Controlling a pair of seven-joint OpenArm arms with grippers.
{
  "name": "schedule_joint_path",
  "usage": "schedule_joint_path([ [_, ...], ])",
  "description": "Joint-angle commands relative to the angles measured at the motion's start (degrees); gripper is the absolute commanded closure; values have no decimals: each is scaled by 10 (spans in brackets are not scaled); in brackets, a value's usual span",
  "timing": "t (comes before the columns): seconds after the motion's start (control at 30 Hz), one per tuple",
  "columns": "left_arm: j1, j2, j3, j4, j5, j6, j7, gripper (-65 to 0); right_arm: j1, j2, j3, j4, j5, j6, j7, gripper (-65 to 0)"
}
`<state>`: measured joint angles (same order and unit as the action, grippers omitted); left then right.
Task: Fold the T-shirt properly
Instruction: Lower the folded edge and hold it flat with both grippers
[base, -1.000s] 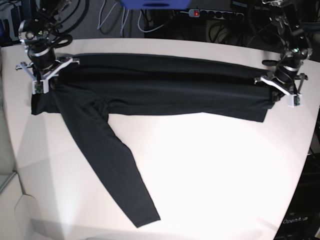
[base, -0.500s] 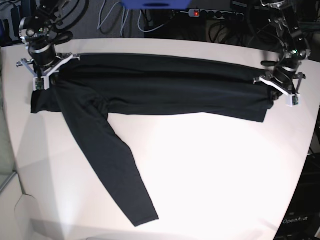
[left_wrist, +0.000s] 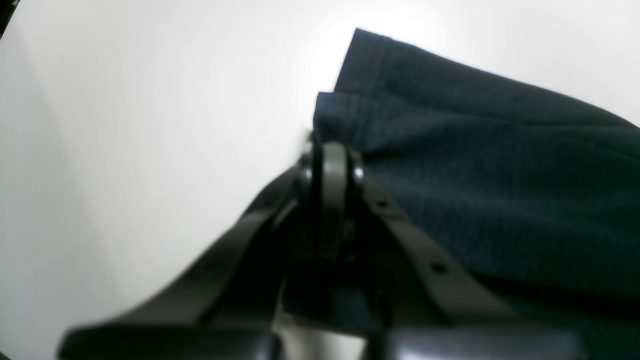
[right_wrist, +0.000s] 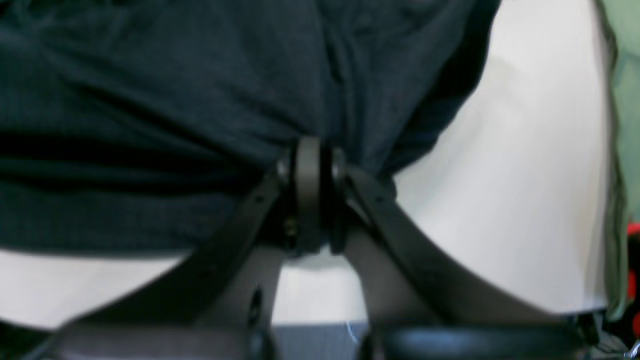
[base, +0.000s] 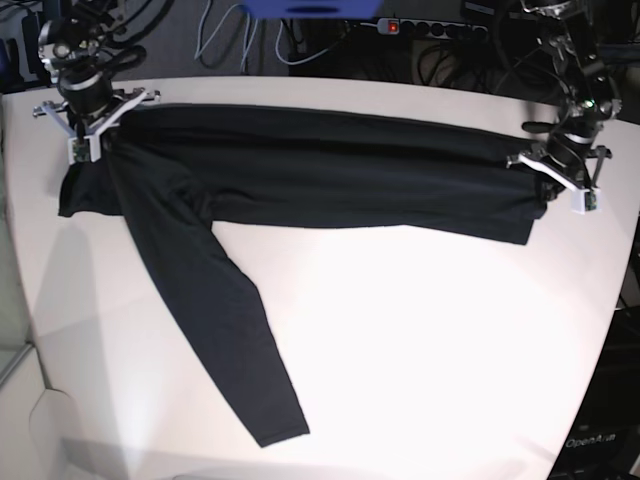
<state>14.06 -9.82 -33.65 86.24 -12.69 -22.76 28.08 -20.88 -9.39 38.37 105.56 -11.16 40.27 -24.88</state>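
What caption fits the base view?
Both grippers, left and right, pinch the T-shirt stretched across the table.

Both wrist views are soft with blur. In the left wrist view the dark charcoal knit T-shirt (left_wrist: 490, 190) runs off the right edge beyond the fingers (left_wrist: 334, 165), whose bases are cut by the bottom edge. In the right wrist view, cloth above the fingers (right_wrist: 310, 165) leaves the top and left edges.

bg: white table (base: 420, 330) | power strip (base: 430, 28) w/ red switch, cables (base: 225, 40) behind | bright glare
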Motion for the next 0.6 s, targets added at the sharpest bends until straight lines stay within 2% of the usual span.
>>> schedule_joint_path([
  [0.0,-4,-9,-2,8,-3,-1,-14,0,2,5,3,12,7,-3,13,0],
  [0.47,-4,-9,-2,8,-5,-1,-14,0,-1,34,3,-44,6,-3,9,-5],
  [0.57,-4,-9,-2,8,-6,-1,-14,0,-1,34,3,-45,6,-3,8,-38],
])
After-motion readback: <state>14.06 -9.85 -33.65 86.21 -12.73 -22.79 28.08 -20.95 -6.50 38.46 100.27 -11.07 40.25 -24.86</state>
